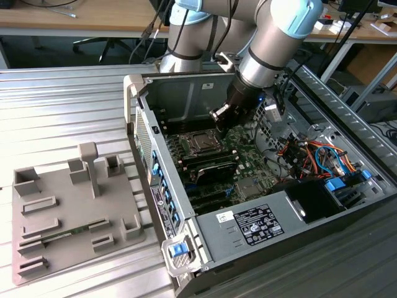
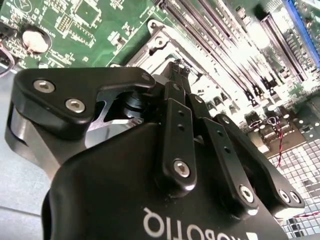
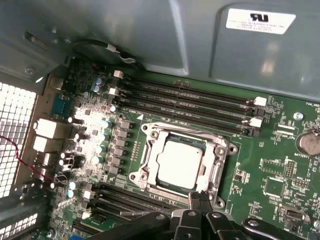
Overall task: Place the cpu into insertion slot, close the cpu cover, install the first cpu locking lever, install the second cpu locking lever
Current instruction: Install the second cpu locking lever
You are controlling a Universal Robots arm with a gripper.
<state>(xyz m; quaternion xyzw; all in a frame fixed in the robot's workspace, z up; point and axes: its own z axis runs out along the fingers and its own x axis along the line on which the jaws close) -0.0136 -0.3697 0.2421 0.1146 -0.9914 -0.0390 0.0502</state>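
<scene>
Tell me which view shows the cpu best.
The first wrist view: the cpu sits face-up in the socket, its silvery top unobstructed. In the exterior view it is a small patch on the board. In the second wrist view the end effector blocks that area.

- I see the computer case (image 1: 260, 205) at the exterior view's right of the fixture tray (image 1: 68, 211).
- The cpu (image 3: 180, 164) sits in the insertion slot (image 3: 150, 172), between memory slots (image 3: 190, 102).
- The gripper (image 3: 200, 200) hangs just beside the slot's edge.
</scene>
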